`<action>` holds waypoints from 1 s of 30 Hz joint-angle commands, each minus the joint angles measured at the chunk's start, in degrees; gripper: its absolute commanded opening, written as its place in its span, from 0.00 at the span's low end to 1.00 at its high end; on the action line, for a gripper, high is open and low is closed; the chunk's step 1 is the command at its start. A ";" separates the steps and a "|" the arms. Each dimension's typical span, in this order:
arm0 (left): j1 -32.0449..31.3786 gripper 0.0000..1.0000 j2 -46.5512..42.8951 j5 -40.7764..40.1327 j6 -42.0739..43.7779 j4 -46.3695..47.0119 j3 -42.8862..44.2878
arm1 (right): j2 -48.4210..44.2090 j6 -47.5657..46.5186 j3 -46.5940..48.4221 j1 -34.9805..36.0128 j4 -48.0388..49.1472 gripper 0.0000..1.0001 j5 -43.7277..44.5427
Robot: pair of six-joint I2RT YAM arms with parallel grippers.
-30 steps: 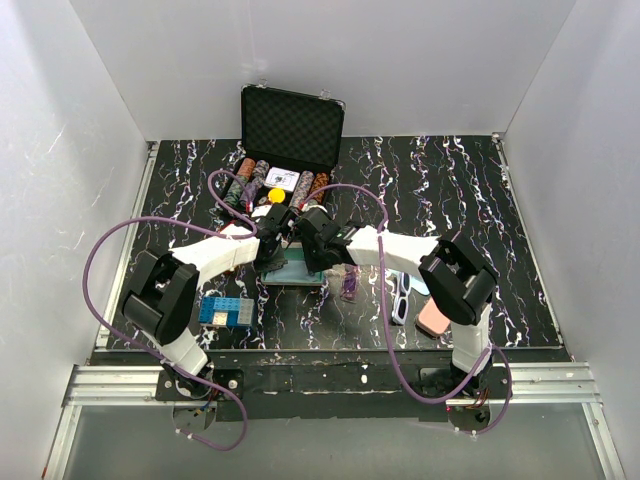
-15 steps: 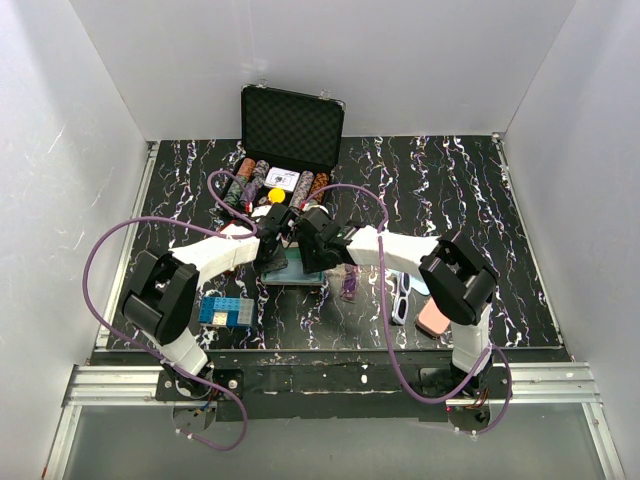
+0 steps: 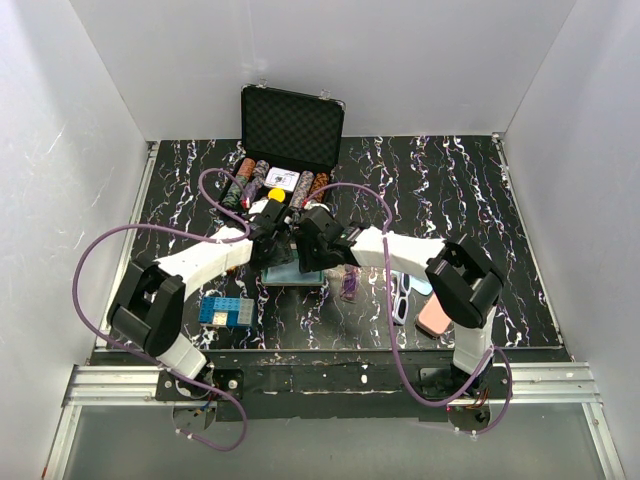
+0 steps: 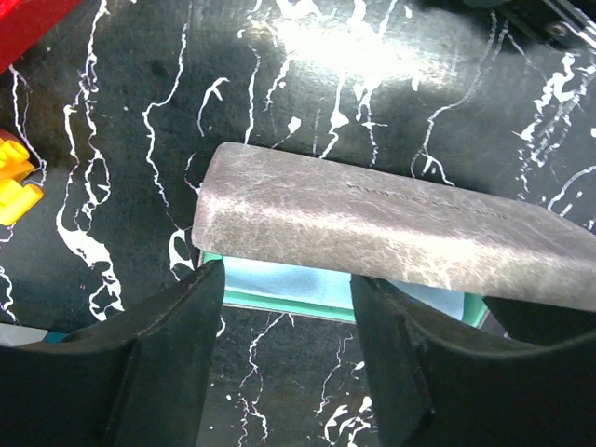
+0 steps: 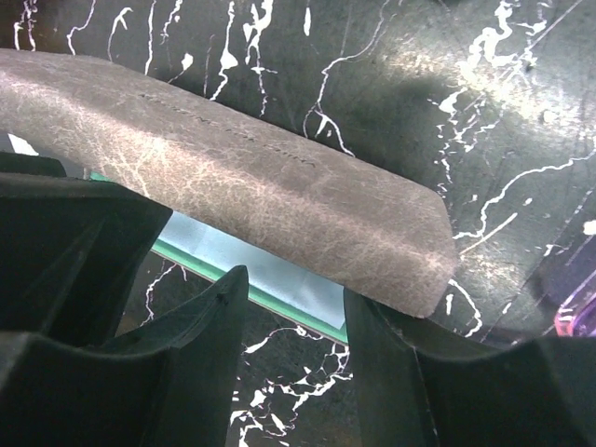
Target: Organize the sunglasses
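The grey-brown case [image 4: 391, 223] lies open, its lid raised over a teal inside with a light blue cloth [image 4: 289, 284]. My left gripper [image 4: 284, 279] is open, both fingertips at the case's near edge under the lid. My right gripper [image 5: 293, 284] is open at the case's other end [image 5: 279, 196], placed the same way. In the top view the two grippers [image 3: 272, 238] [image 3: 308, 250] meet over the case [image 3: 302, 273]. The purple sunglasses [image 3: 349, 286] lie folded just right of it. The white-framed sunglasses [image 3: 401, 297] lie further right.
A pink case [image 3: 435, 316] lies near the right arm's base, with a light blue cloth [image 3: 421, 286] beside it. An open black chip case [image 3: 290, 125] stands at the back, with chips and yellow and red pieces [image 4: 14, 182] in front. A blue brick block [image 3: 224, 311] sits front left.
The left arm has stretched further out, its elbow lower and more to the left. The left gripper has shifted slightly toward the far side at the case.
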 commanded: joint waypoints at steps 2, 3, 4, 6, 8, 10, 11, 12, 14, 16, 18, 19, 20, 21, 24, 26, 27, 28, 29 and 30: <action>-0.32 0.50 -3.77 4.17 -0.86 3.77 -0.55 | -1.68 0.41 -0.89 0.32 3.83 0.54 -3.98; -0.32 0.47 -3.77 5.40 -0.86 4.57 -0.81 | -1.42 0.50 -0.80 0.40 3.66 0.54 -4.16; -0.32 0.42 -3.42 6.11 -1.12 5.45 -0.99 | -1.33 0.67 -0.89 0.40 3.39 0.54 -4.08; -0.32 0.36 -2.46 6.99 -1.30 5.89 -1.26 | -1.59 0.85 -1.32 0.40 3.13 0.54 -3.12; -0.32 0.31 -1.23 7.61 -1.82 6.25 -1.43 | -2.29 0.94 -2.03 0.49 3.21 0.54 -1.97; -0.32 0.27 -0.35 8.05 -1.91 7.03 -1.96 | -2.73 1.20 -2.56 0.49 3.21 0.55 -1.27; -0.32 0.25 0.00 8.14 -2.09 7.21 -1.96 | -2.91 1.11 -2.65 0.58 3.13 0.55 -0.83; -0.32 0.25 0.44 8.05 -2.18 7.30 -2.05 | -3.09 1.29 -2.73 0.75 2.78 0.55 -0.13; -0.32 0.22 0.89 7.79 -2.18 7.21 -2.40 | -3.61 1.11 -2.73 0.93 2.07 0.55 1.28; -0.32 0.21 1.15 7.00 -2.53 7.21 -2.92 | -4.23 0.94 -3.17 1.11 2.16 0.55 1.55; -0.32 0.20 1.33 5.77 -2.79 6.95 -3.36 | -4.84 0.68 -3.70 1.46 2.34 0.55 1.81; -0.32 0.19 1.59 5.16 -2.88 6.69 -3.45 | -5.02 0.50 -3.96 1.81 2.34 0.55 2.33; -0.23 0.19 1.68 4.54 -2.97 6.34 -3.54 | -5.19 0.15 -4.14 2.07 2.42 0.56 2.69; -0.32 0.17 1.85 4.19 -3.06 6.25 -3.63 | -5.37 -0.03 -4.40 2.25 2.95 0.56 2.69; -0.32 0.17 2.56 3.83 -3.32 6.25 -3.72 | -4.94 -1.17 -5.46 2.42 6.54 0.56 -0.20; -0.32 0.16 2.99 3.57 -3.49 6.25 -3.72 | -3.62 -2.13 -5.55 2.51 8.48 0.56 -2.74; -0.32 0.15 3.08 3.48 -3.41 6.25 -3.80 | -2.92 -2.49 -5.11 2.43 8.57 0.56 -3.37; -0.32 0.15 3.35 3.22 -3.49 6.07 -3.81 | -2.22 -2.75 -4.67 2.42 8.49 0.56 -3.55; -0.32 0.15 3.35 3.04 -3.58 5.98 -3.89 | -1.69 -2.93 -3.88 2.42 8.05 0.56 -3.55; -0.32 0.15 3.52 2.78 -3.50 5.90 -3.98 | -1.07 -3.45 -3.35 2.42 7.35 0.56 -2.85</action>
